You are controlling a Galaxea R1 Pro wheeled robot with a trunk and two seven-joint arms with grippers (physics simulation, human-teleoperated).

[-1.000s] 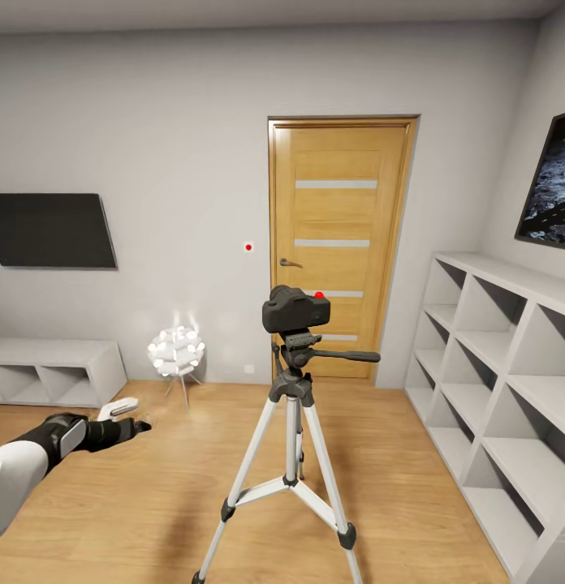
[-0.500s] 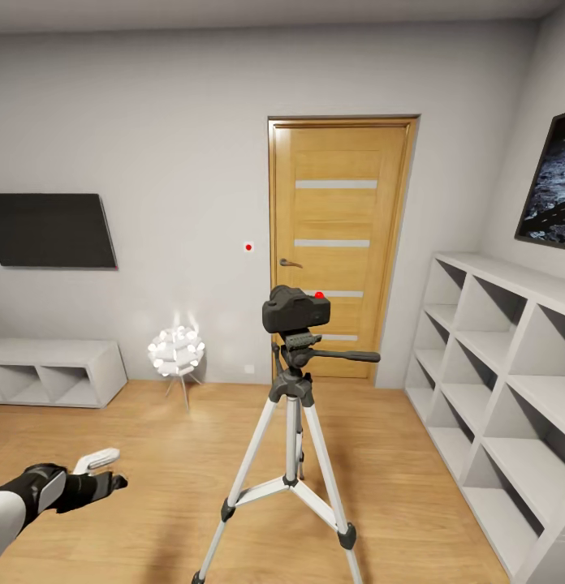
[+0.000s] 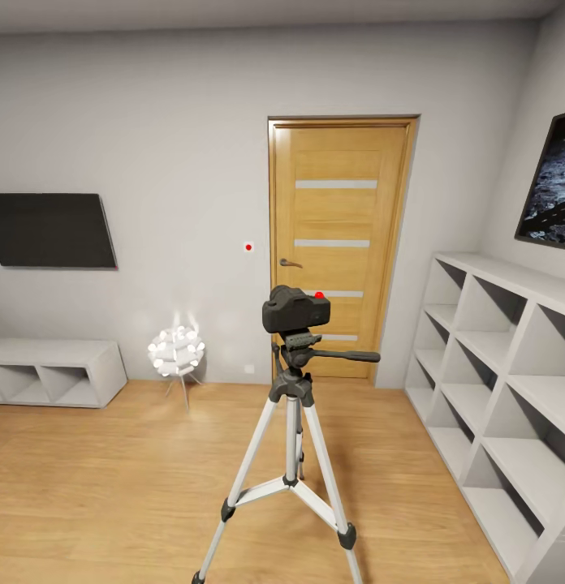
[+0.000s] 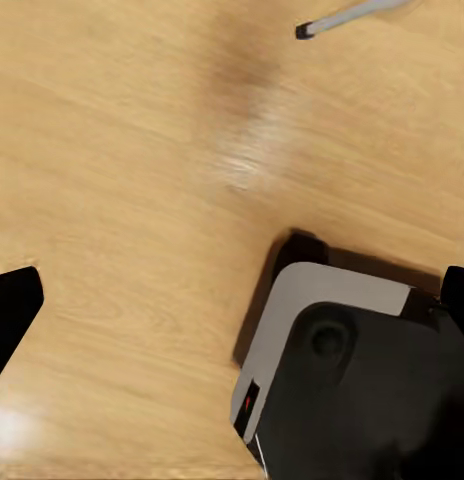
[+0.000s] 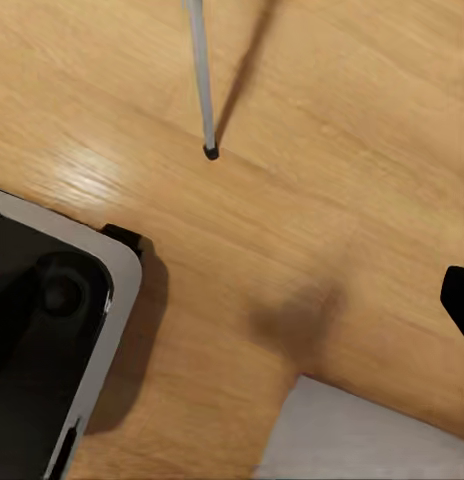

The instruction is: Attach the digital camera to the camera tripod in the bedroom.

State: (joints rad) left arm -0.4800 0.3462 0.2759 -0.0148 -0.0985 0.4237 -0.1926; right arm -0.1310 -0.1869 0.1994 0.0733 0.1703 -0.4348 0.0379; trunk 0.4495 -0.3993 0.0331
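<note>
Digital camera (image 3: 295,309) seated on the camera tripod (image 3: 287,454) head

Tripod stands on the bedroom plank floor (image 3: 112,487), in front of the oak door (image 3: 339,243), cube shelving (image 3: 502,389) to its right; both wrist views face the floor, left gripper (image 4: 232,300) fingers spread wide, right gripper's state cannot be told

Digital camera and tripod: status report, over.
Digital camera seated on the camera tripod head, upright. Tripod stands on wood floor before the door. Nothing touching or crowding it. Hand state: left open and empty, right cannot tell from wrist views.
</note>
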